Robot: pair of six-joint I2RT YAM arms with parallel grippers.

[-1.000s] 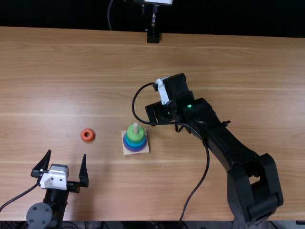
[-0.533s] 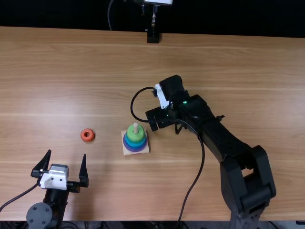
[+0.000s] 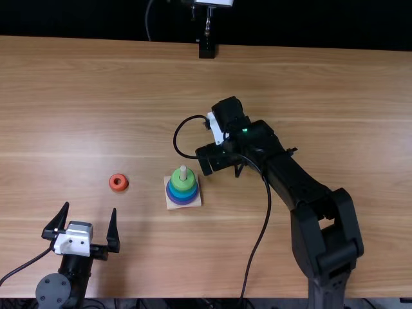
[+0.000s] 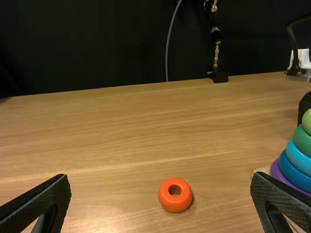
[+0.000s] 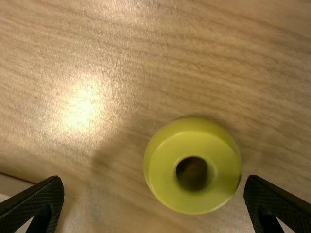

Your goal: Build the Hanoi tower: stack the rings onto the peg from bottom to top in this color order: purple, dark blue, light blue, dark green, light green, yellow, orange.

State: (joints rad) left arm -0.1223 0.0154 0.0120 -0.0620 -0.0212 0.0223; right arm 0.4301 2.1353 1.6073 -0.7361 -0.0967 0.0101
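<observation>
Well, orange ring (image 4: pixel 175 202) (unstacked) lies flat.

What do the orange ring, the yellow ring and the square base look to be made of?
The orange ring: glossy, probably plastic or lacquered wood, going by its bright highlights. The yellow ring: likely the same, smooth with a soft sheen and no grain showing. The square base: perhaps unpainted wood, being pale and matte.

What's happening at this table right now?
The right gripper is open over the yellow ring, which lies on the table, probably about to be picked up. The peg holds five rings, purple at the bottom up to light green. The orange ring lies loose beyond the left gripper, which is open and empty.
</observation>
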